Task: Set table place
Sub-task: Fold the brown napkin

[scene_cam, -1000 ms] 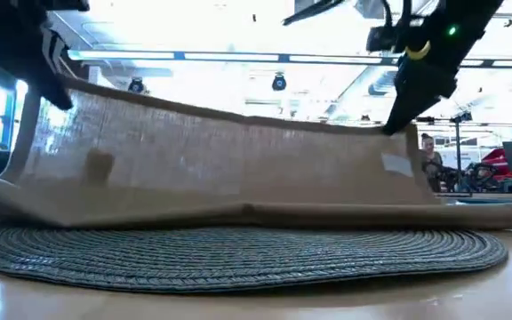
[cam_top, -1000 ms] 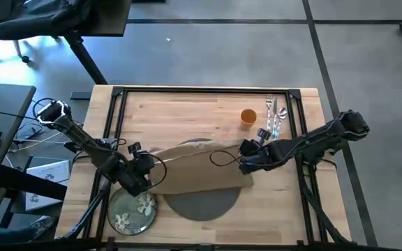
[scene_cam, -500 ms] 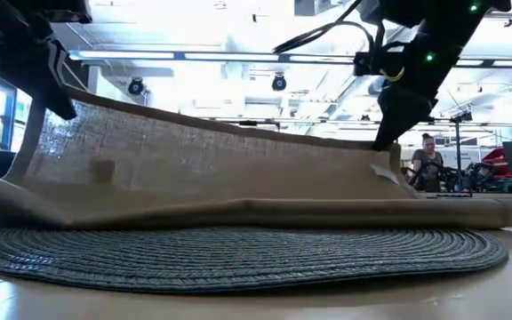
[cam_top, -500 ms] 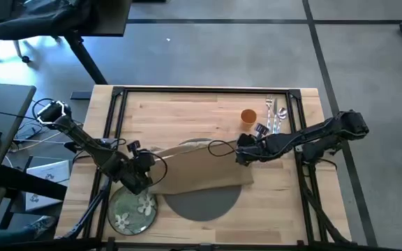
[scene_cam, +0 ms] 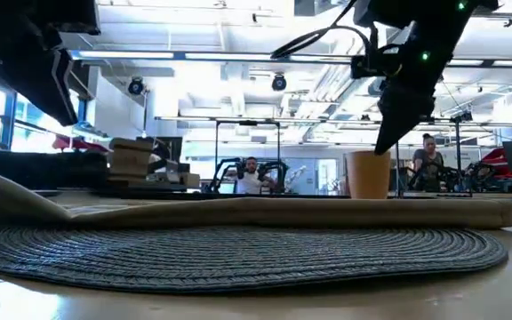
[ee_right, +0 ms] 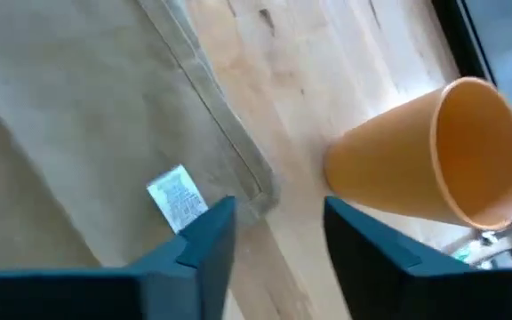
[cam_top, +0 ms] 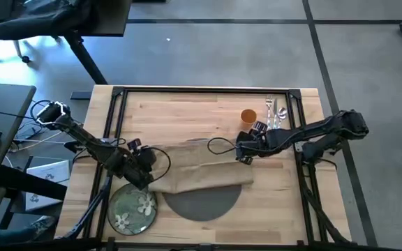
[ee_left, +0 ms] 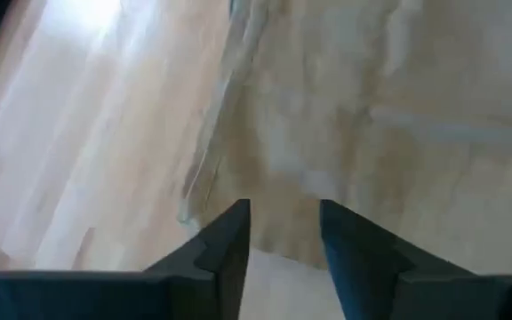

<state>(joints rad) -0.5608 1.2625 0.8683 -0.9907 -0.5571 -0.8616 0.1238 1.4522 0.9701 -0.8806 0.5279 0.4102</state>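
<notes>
Fingers of my left gripper (ee_left: 284, 233) are spread above the far-left corner of the tan cloth napkin (cam_top: 201, 166), gripping nothing. Fingers of my right gripper (ee_right: 274, 233) are likewise spread and empty, over the napkin's far-right corner with its white label (ee_right: 177, 196). I see the napkin lying flat, folded, across the far half of the round dark-grey woven placemat (cam_top: 202, 204) on the light-wood plank table (cam_top: 187, 115). Small orange cup (cam_top: 248, 116) stands upright beyond the right gripper, with the silver cutlery (cam_top: 276, 116) just beside it. Green plate with white flowers (cam_top: 132, 210) sits at the near-left table edge, beside the placemat
</notes>
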